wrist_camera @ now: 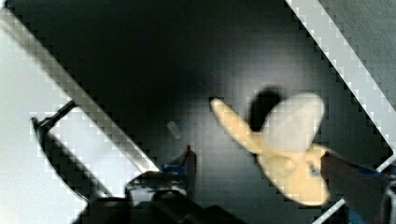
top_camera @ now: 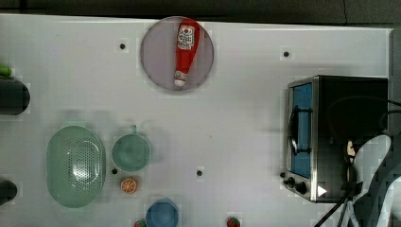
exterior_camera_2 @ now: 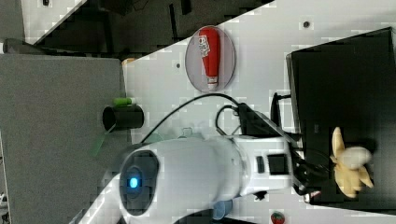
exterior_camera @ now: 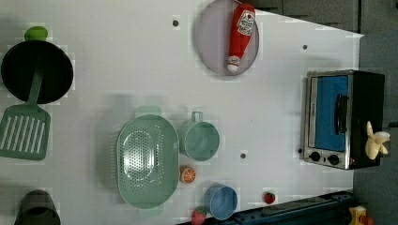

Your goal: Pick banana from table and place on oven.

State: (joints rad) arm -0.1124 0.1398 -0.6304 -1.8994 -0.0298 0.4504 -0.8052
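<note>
One arm (exterior_camera_2: 196, 172) reaches over oven (exterior_camera_2: 345, 88), by banana (exterior_camera_2: 350, 168).

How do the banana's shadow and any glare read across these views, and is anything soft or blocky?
Wrist view: the pale cream toy banana casts a small dark shadow on the black oven top, which shows a soft grey sheen; foreground parts look blurred. Right view: the banana has a faint shadow beside it. Top view: the white tabletop is evenly lit, with blocky patches around objects.
</note>
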